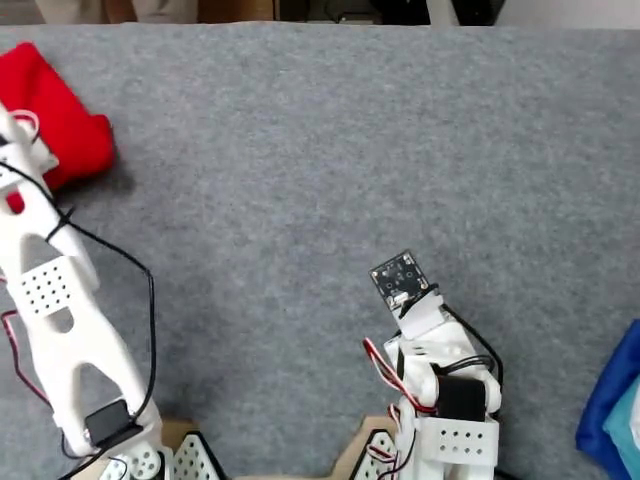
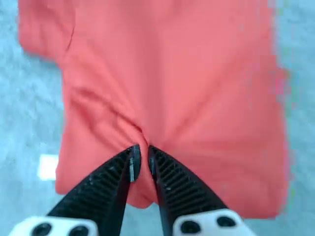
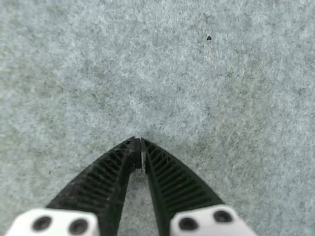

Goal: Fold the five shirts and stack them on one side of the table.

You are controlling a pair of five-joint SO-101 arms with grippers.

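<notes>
My left claw (image 2: 141, 160) is pinched shut on a fold of the red shirt (image 2: 172, 73), which lies bunched at the table's (image 1: 350, 150) far left corner. My right claw (image 3: 141, 155) has its tips together above the table's grey surface, near its front edge.

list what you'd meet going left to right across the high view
red shirt → right arm → blue cloth at the right edge
</notes>
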